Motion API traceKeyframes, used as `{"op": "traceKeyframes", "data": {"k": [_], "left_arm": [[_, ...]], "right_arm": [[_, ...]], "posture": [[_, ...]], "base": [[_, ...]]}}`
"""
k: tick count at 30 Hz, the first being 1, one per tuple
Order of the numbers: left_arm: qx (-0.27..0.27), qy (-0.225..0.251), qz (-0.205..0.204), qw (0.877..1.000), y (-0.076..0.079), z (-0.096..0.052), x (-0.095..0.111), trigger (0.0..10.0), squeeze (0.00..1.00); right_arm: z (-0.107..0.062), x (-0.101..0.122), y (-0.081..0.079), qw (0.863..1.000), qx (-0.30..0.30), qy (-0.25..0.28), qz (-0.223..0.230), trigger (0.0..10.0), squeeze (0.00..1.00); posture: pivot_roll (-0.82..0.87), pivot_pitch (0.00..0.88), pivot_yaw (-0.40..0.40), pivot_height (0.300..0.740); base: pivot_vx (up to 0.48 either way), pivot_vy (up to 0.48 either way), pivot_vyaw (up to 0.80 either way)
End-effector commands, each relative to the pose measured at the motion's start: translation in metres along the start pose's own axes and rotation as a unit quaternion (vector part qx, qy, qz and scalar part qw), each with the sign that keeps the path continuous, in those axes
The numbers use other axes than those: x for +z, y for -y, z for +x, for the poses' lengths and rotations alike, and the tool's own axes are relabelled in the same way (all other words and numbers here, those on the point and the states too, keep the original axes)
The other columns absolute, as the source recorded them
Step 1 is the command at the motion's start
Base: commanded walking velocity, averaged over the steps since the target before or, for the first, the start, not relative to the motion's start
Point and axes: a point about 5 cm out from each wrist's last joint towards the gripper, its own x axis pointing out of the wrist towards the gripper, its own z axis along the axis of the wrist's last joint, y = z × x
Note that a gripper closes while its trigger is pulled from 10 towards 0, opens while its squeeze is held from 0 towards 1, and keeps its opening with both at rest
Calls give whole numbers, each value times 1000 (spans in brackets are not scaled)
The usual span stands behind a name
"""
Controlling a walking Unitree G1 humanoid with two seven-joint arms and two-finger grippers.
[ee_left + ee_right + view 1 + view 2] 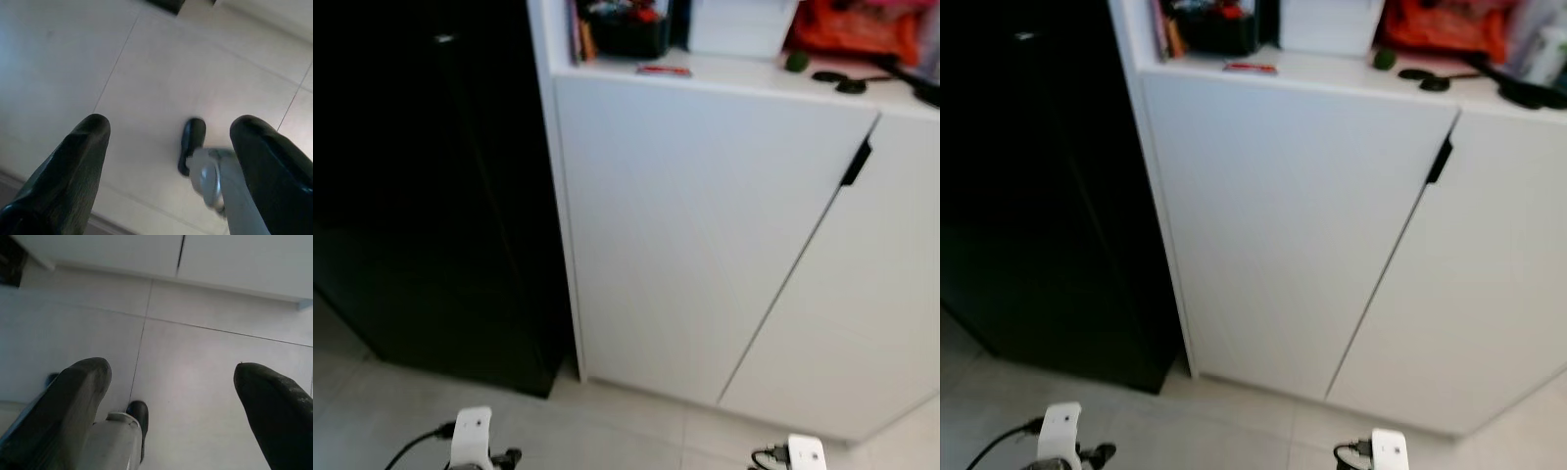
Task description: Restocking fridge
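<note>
Both grippers are hanging idle and empty, pointing at the tiled floor (pixel 205 377). Left gripper (pixel 168 142): fingers (pixel 73 166) spread wide, nothing btwn them; a robot leg and black foot (pixel 191 142) are showing through the gap. Right gripper (pixel 171 396): fingers (pixel 78 396) likewise apart and holding nothing, with the base of the white cabinet (pixel 146 254) lying ahead. In the head views, the wrist units are showing at the lower edge: left wrist (pixel 473 436), right wrist (pixel 806 454). Outward from there, the fridge (pixel 431 196), a tall black unit with its door closed, is standing fwd and to the robot's left, touching the white cabinet's (pixel 705 225) left side; its long axis is running vertical. No handle can be made out on the dark face. The left arm is judged nearer to the fridge, while the right arm is sitting in front of the cabinet doors, well short of the black pull (pixel 855 164). Items on the countertop (pixel 744 70) are blurred; a black basket (pixel 626 29) and an orange bag (pixel 852 29) can be made out. Judgement: restock is at approach stage, with the fridge not yet opened and no stock in hand.
</note>
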Motion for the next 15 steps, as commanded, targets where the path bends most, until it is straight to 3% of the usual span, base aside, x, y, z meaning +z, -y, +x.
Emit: {"op": "traceKeyframes", "data": {"k": [1,10,15], "left_arm": [[3,-3,2,1000,-2,0,1,10000,0],[2,-4,-3,1000,-2,0,0,10000,0],[1,-6,-1,1000,-2,0,-1,10000,0]], "right_arm": [[0,-2,-1,1000,-1,-5,4,10000,0],[0,-2,0,1000,-3,-5,7,10000,0],[0,-3,0,1000,-3,-6,10,10000,0]], "posture": [[21,0,-54,740],[20,0,-52,740],[17,0,-51,740]], "base": [[0,0,0],[0,0,0],[0,317,0]]}}
